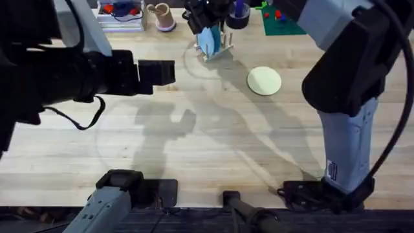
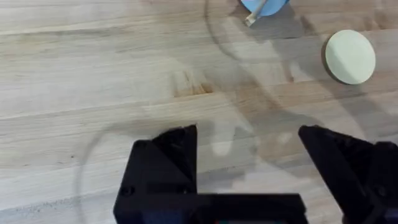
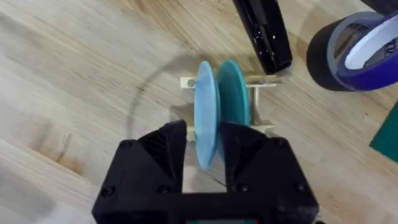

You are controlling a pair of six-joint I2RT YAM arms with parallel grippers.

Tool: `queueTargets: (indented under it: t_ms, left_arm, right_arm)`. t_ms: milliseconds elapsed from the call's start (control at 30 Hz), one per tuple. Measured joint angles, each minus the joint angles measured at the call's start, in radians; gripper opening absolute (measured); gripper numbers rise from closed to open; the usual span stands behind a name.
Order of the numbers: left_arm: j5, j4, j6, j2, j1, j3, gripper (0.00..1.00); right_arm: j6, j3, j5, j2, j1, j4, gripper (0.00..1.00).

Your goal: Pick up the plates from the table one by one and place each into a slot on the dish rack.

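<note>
Looks like a lab workbench I'm driving over.
I see plank table (image 1: 194, 149), tape rolls (image 3: 351, 53), green mat (image 1: 281, 22) far right, parts tray (image 1: 121, 14) far left.

The bench (image 1: 194, 142) is light wood, its plank grain running in pale tan streaks with a few darker brown knots. One plate (image 1: 264, 81) lying on it is pale cream-yellow. Two plates (image 3: 217, 106) on edge are blue: the nearer one (image 3: 205, 112) light sky blue, the one behind it (image 3: 234, 93) a deeper teal-blue. The dish rack (image 3: 261, 84) is pale, unpainted wood. The right end effector (image 3: 202, 152) is matte black, and so is the left end effector (image 2: 249, 162). A tape roll (image 3: 360, 46) is black outside, with blue-violet and white within. A mat (image 1: 281, 22) is dark green.
</note>
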Motion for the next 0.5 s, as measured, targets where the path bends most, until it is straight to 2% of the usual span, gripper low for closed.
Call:
queueTargets:
  t_ms: [167,367,500]
  left_arm:
    - [0.000,0.000,0.000,0.000,0.000,0.000,0.996]
    - [0.000,0.000,0.000,0.000,0.000,0.000,0.996]
    - [0.000,0.000,0.000,0.000,0.000,0.000,0.996]
  right_arm:
    - [0.000,0.054,0.000,0.000,0.008,-0.065,0.373]
    - [0.000,0.234,0.000,-0.001,0.023,-0.223,0.422]
    - [0.000,0.347,0.000,-0.009,0.027,-0.336,0.510]
